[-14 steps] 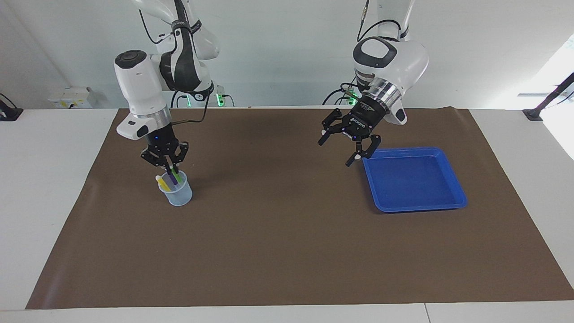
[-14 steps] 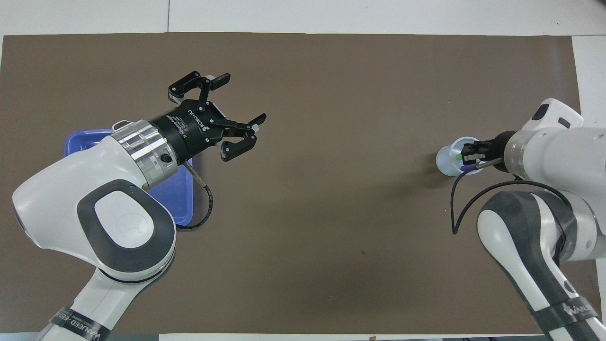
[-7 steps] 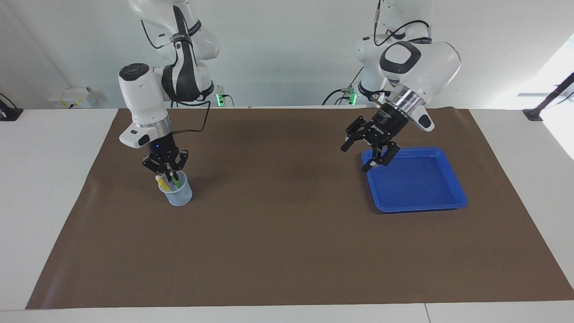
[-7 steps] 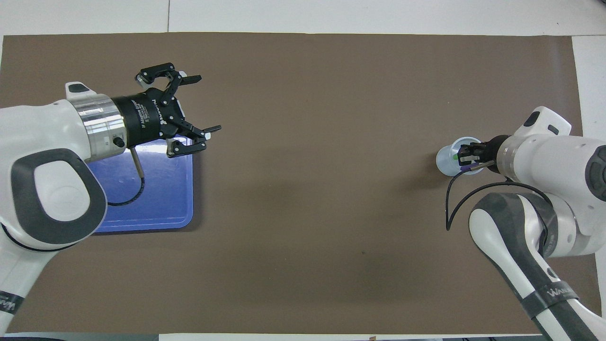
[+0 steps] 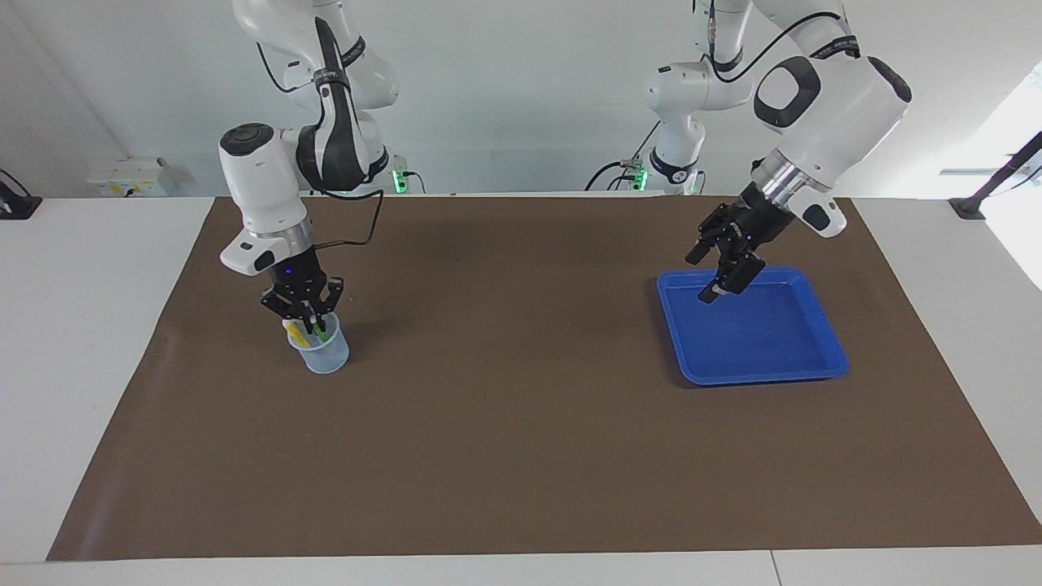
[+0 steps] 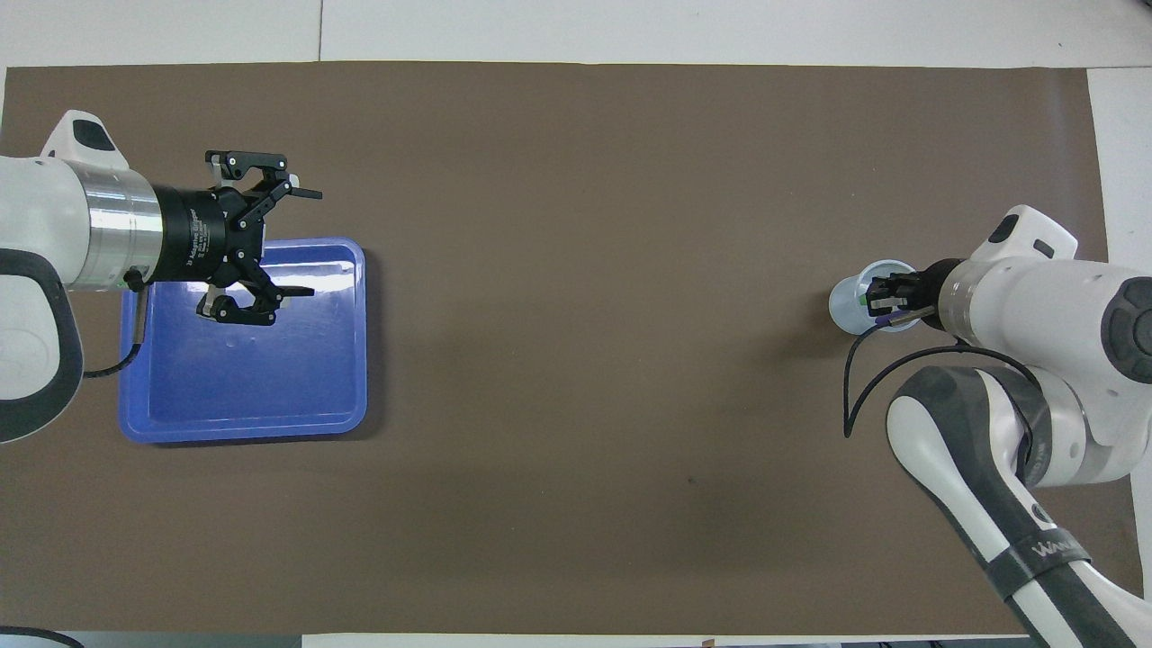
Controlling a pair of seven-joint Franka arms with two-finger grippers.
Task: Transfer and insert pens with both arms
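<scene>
A clear plastic cup [image 5: 321, 356] [image 6: 844, 304] stands on the brown mat toward the right arm's end of the table. A yellow pen [image 5: 289, 329] and a green pen [image 5: 321, 331] lean in it. My right gripper [image 5: 307, 319] [image 6: 875, 299] points straight down onto the cup's mouth, its fingertips together on the purple pen [image 6: 886, 317], which stands in the cup. My left gripper [image 5: 698, 277] [image 6: 304, 241] hangs open and empty over the blue tray [image 5: 757, 376] [image 6: 243, 430], above the tray's edge farther from the robots.
The brown mat [image 5: 505, 423] covers most of the white table. The blue tray holds nothing. The bases of my two arms, with green lights [image 5: 397, 177], stand at the robots' end of the table.
My left arm has swung toward its own end, from over the mat to over the tray, staying open. My right gripper has sunk a little, lowering the purple pen deeper into the cup.
</scene>
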